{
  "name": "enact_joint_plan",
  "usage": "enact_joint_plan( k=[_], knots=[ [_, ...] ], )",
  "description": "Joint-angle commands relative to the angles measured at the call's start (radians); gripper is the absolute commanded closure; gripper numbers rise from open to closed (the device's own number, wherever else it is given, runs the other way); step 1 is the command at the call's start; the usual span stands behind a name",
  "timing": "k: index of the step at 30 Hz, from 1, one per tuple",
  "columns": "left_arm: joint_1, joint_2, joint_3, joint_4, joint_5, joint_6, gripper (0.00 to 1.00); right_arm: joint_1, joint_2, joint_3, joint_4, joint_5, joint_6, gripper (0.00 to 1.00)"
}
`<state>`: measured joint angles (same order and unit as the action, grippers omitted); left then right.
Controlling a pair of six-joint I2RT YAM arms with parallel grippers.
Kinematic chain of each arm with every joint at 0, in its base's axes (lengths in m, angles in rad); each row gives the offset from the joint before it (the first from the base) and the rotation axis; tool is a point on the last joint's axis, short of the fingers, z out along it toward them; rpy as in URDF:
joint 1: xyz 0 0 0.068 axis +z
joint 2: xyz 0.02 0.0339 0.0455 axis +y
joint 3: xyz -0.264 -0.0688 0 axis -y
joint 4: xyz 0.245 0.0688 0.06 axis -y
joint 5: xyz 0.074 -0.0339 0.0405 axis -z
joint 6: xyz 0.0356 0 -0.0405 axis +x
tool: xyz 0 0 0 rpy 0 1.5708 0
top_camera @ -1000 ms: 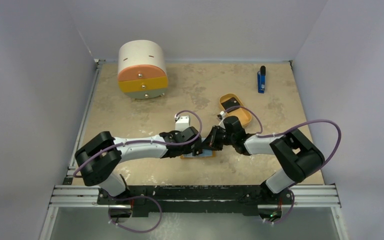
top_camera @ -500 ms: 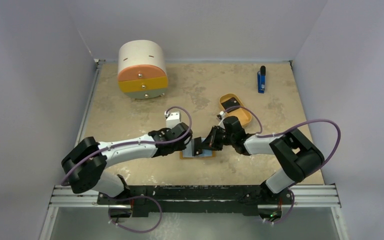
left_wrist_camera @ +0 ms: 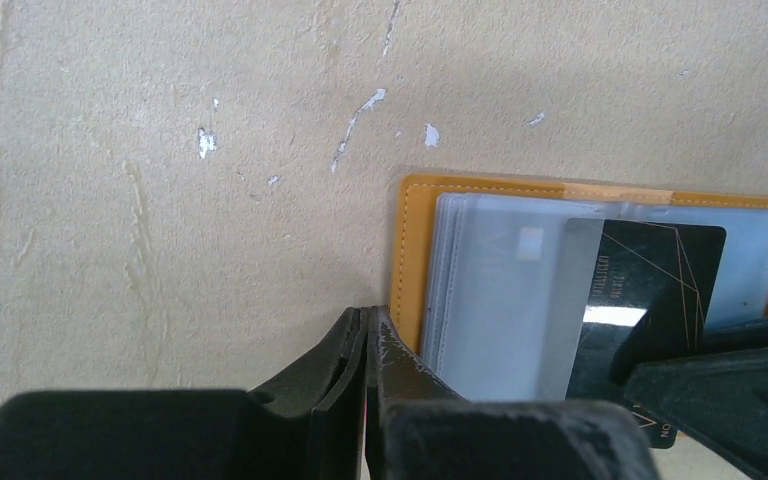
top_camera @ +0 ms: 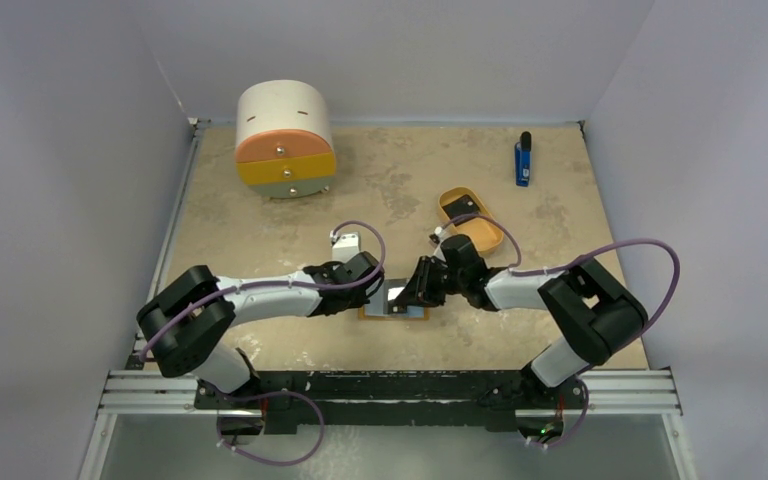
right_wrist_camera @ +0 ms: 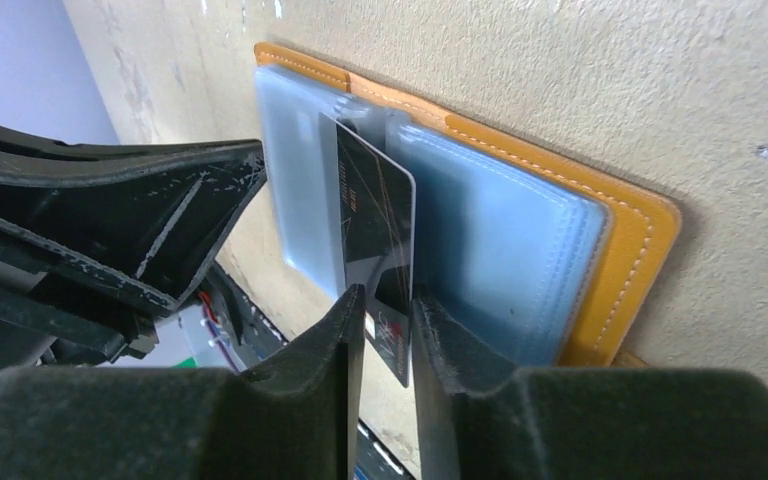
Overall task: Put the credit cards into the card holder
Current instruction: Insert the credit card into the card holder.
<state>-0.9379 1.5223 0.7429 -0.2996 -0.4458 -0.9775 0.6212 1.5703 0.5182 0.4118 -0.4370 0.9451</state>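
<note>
Card holder [left_wrist_camera: 412, 262], flat orange with stitched edge and cloudy plastic sleeves, open on gritty beige table [left_wrist_camera: 160, 150], glossy black credit card [left_wrist_camera: 660, 290] half-sleeved, right gripper [right_wrist_camera: 388, 320] slightly parted around it, left gripper [left_wrist_camera: 365, 340] pressed together.

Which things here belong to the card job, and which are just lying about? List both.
Job:
credit card, partly in a pocket
card holder, lying open
tan oval tray, with another black card in it

Lying about:
round drawer cabinet
blue-and-black stick
</note>
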Motion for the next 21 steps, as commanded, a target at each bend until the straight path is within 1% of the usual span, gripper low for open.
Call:
enact_joint_plan(
  k=[1,6,11,21],
  knots=[
    [0.003,0.0,-0.018,0.056,0.023,-0.014,1.0,0.018,-0.019,0.043,-0.051,0.025,-0.038,0.72],
    [0.004,-0.001,-0.033,0.08,0.045,-0.017,1.0,0.031,-0.016,0.057,-0.061,0.032,-0.04,0.7],
    [0.004,-0.008,-0.048,0.098,0.06,-0.023,1.0,0.052,-0.017,0.079,-0.077,0.041,-0.04,0.65],
    [0.003,-0.016,-0.069,0.131,0.091,-0.034,1.0,0.083,0.01,0.114,-0.085,0.037,-0.043,0.64]
  ],
)
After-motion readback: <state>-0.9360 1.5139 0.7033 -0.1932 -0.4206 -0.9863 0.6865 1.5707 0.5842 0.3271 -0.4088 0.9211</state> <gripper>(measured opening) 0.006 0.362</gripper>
